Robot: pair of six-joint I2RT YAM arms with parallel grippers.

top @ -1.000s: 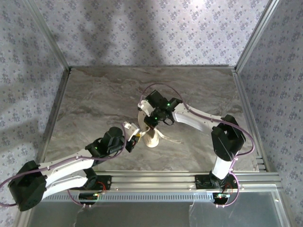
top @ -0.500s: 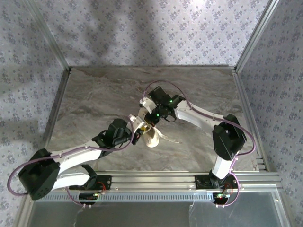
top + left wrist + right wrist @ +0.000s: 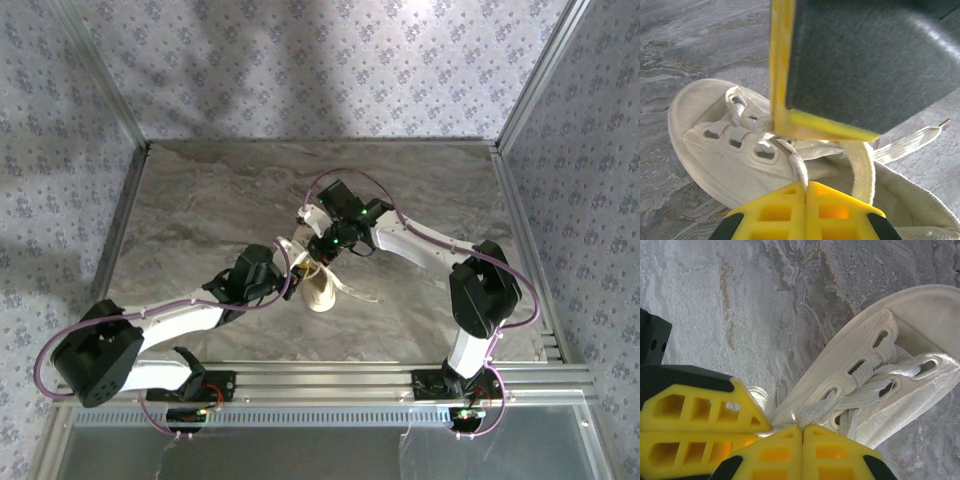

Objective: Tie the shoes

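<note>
The cream shoe lies on the marble table between the two arms. In the left wrist view its eyelet rows face me. My left gripper is shut on a white lace that rises from the eyelets. My right gripper is shut on another lace strand beside the shoe's eyelets. From above, the left gripper and right gripper meet over the shoe, almost touching. The right gripper's finger hangs just above the left jaws.
A loose lace end trails right of the shoe on the table; its tip shows in the left wrist view. The left gripper's yellow fingers crowd the right jaws. Aluminium rails line the near edge; patterned walls enclose the table.
The left arm has swung forward and right, bringing its gripper up against the shoe and the right gripper. The right gripper shifted slightly. Both stayed shut.
</note>
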